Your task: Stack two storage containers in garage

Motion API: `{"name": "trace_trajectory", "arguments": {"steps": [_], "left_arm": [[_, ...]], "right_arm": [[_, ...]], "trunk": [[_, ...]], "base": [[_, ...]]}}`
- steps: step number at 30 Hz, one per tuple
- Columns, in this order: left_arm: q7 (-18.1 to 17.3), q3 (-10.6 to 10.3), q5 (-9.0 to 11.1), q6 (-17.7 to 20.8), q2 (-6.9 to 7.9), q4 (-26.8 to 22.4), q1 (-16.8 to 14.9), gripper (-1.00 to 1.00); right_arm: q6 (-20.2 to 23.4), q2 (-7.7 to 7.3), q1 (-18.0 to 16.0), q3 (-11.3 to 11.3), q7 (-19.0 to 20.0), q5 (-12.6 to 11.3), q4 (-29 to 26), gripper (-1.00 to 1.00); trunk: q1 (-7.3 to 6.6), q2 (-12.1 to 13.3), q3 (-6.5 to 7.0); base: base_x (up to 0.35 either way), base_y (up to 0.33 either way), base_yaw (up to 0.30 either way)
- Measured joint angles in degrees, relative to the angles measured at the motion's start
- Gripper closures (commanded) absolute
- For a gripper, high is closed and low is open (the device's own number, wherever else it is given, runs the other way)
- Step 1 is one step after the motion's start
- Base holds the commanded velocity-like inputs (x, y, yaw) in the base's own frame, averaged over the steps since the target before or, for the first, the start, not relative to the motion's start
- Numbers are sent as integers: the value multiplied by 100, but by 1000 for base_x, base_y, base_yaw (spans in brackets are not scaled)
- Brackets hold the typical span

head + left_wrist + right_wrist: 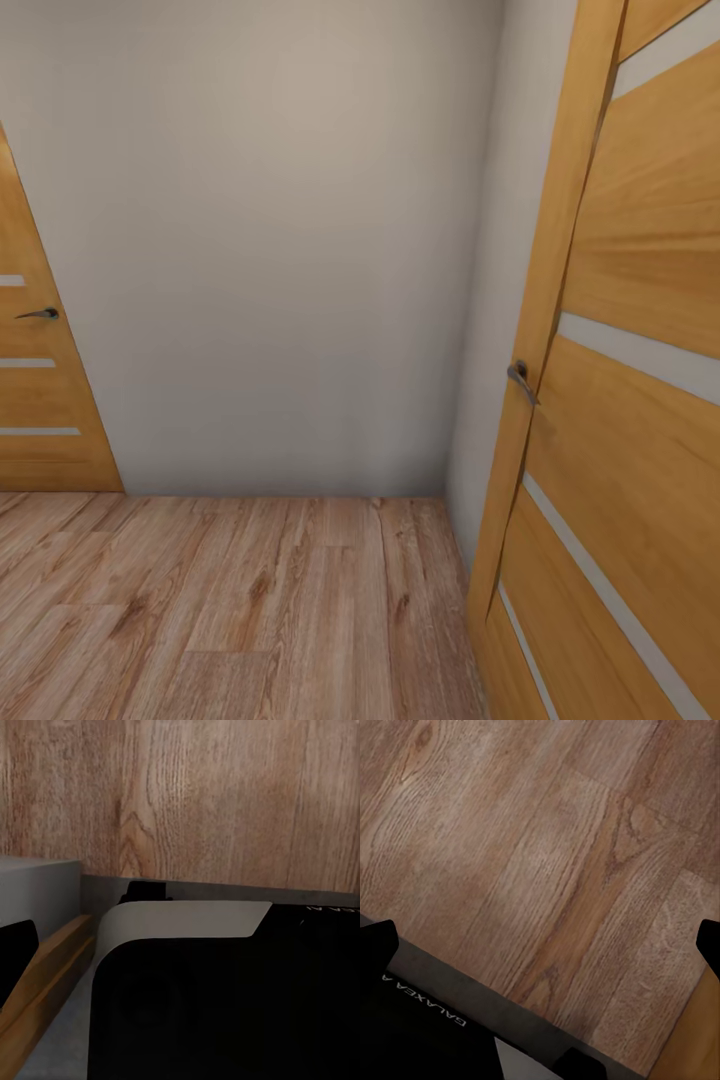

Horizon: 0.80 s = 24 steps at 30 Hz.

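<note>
Ahead at frame centre I face a blank wall (270, 250), open door (620, 400) at right; containers' bearing and both hands' state I cannot tell.

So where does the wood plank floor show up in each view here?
Head view: wood plank floor along the bottom, below the grey wall.
Left wrist view: upper half, beyond the robot's dark body.
Right wrist view: most of the frame.
Shared landmark: the planks' grain.
</note>
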Motion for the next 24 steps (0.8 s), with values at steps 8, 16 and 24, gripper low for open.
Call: {"name": "trace_trajectory", "arguments": {"steps": [8,16,24], "left_arm": [[11,1,5,17,3,2,0,-100],[-4,9,6,17,5,4,0,-100],[-1,9,13,16,7,4,0,-100]], "right_arm": [[2,-1,0,0,1,0,0,-100],[3,-1,0,0,1,0,0,-100],[42,-1,0,0,-1,-4,0,-100]], "trunk": [[-1,0,0],[-3,0,0],[-3,0,0]], "base": [[68,0,0],[305,0,0],[334,0,0]]}}
